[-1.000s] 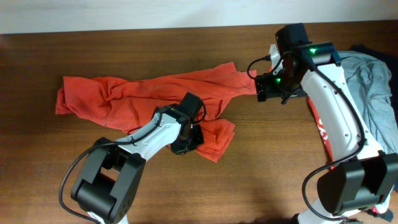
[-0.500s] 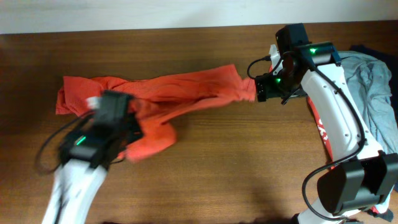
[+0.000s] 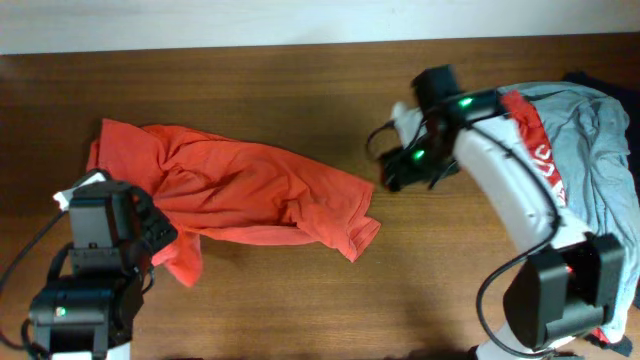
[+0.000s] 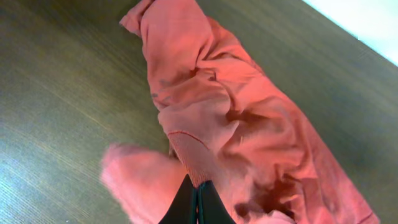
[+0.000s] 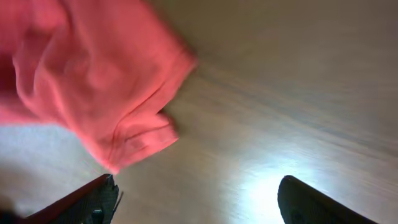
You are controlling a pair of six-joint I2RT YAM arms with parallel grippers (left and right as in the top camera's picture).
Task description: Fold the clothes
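Orange-red shirt [image 3: 250, 190] crumpled on the left half of the table [image 3: 300, 70], stretched from the far left toward the middle, one sleeve end at the near middle. Left hand [image 4: 196, 200] at the near left edge of this shirt, fingers pressed together on a fold of the fabric, a loose flap just beside them. Right hand [image 5: 198, 186] to the right of the shirt and apart from it, over bare wood, fingers spread wide with nothing between; blurred in the overhead view. Grey shirt [image 3: 600, 140] heaped at the right edge of the table, well apart from the orange-red one. Red shirt with white lettering [image 3: 538, 150] as a strip along the left side of the grey heap, partly hidden by the right arm.
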